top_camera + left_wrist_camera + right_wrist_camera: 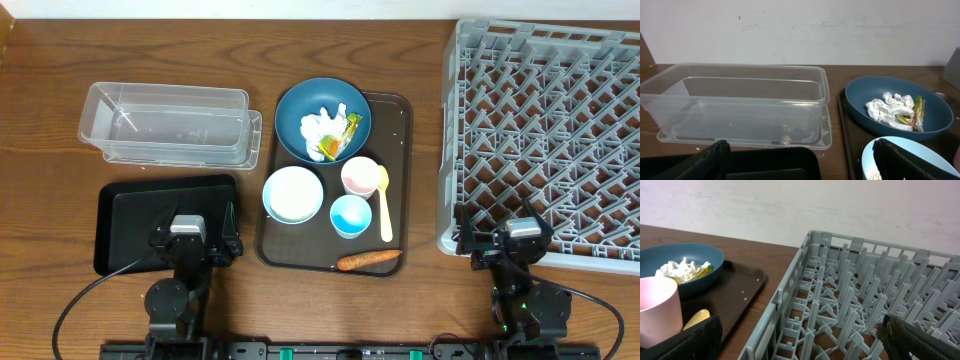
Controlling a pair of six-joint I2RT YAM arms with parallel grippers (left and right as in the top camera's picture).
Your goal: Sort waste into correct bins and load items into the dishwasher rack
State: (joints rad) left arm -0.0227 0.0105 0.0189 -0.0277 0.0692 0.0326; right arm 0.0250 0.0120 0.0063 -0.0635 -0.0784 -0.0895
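No text, label, brand or number can be read anywhere. The wrapper (349,129) in the blue bowl (298,112) carries yellow, green and orange print, but it is too small and blurred to make out.

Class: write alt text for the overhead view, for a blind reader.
Brown tray mid-table holds blue bowl of tissue, white bowl, pink cup, blue cup, spoon, carrot. Clear tub and black tray left, grey rack right; left gripper and right gripper open.

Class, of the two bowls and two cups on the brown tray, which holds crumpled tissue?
The dark blue bowl, the largest of the four: only it has tissue and a wrapper inside.
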